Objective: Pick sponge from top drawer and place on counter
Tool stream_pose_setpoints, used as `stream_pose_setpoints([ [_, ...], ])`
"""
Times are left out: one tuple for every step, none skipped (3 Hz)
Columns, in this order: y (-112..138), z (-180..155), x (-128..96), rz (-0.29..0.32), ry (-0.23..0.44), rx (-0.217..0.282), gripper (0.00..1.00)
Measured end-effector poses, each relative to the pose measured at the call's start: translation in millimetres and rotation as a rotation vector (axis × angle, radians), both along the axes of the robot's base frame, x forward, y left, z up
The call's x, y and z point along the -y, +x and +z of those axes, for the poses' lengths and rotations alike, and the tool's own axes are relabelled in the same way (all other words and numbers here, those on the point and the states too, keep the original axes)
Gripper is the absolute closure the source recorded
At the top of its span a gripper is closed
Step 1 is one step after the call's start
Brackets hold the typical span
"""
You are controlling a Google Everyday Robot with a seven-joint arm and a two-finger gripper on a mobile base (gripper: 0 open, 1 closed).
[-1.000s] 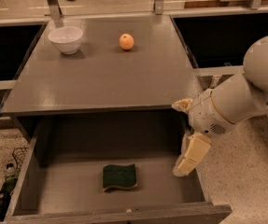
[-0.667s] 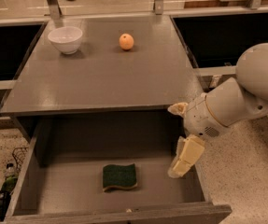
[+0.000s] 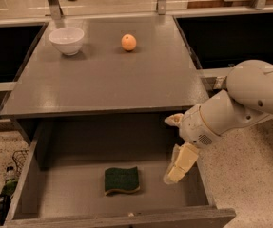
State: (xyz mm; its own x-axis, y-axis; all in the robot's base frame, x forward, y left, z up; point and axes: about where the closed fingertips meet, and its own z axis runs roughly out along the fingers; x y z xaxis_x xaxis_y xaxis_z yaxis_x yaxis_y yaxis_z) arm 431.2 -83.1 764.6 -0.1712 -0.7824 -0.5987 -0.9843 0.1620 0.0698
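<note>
The sponge (image 3: 121, 179) lies flat on the bottom of the open top drawer (image 3: 45, 184), near the middle front, green face up with a yellow edge showing. My gripper (image 3: 170, 149) hangs over the right part of the drawer, a little to the right of the sponge and above it, not touching it. Its cream fingers (image 3: 181, 163) are spread apart and hold nothing. The grey counter (image 3: 102, 80) lies above and behind the drawer.
A white bowl (image 3: 66, 40) and an orange fruit (image 3: 129, 42) stand at the back of the counter. Black recessed basins (image 3: 236, 37) flank it on both sides. My white arm (image 3: 250, 99) reaches in from the right. A speckled floor lies below.
My gripper and arm have moved left, further over the drawer and closer to the sponge. The sponge has not moved.
</note>
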Motion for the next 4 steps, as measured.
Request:
stream_pose_setpoints([
  [-0.8, 2.5, 0.1, -0.017, -0.034, 0.030, 0.00],
  [0.6, -0.9, 3.1, -0.087, -0.092, 0.075, 0.00],
  [4.1, -4.9, 6.2, -0.133, -0.114, 0.106, 0.00],
  [4.4, -5.2, 6.4, -0.136, -0.116, 0.108, 0.00],
])
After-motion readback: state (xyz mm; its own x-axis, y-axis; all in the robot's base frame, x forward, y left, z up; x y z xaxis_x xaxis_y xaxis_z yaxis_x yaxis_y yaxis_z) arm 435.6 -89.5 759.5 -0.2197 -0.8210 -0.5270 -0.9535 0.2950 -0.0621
